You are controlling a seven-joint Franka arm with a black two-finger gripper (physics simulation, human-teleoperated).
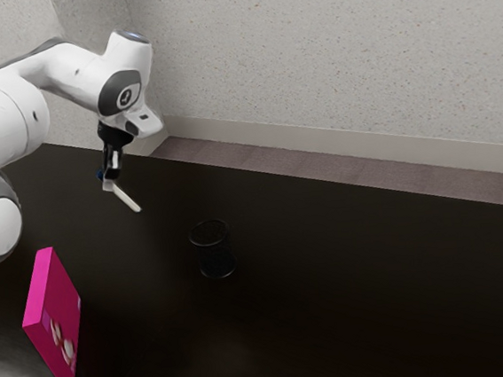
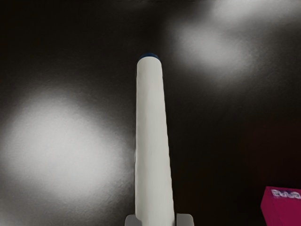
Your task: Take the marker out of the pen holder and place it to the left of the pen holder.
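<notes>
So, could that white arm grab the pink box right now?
Probably not as things stand: its pincer is shut on the marker. With that put down, nothing seems to block reaching the pink box.

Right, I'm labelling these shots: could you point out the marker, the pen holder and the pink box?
Marker [image 2: 153,136]: wrist view, middle of its white barrel.
Pen holder [image 1: 213,251]: exterior view, its dark side.
Pink box [image 1: 58,309]: exterior view, its broad face.
</notes>
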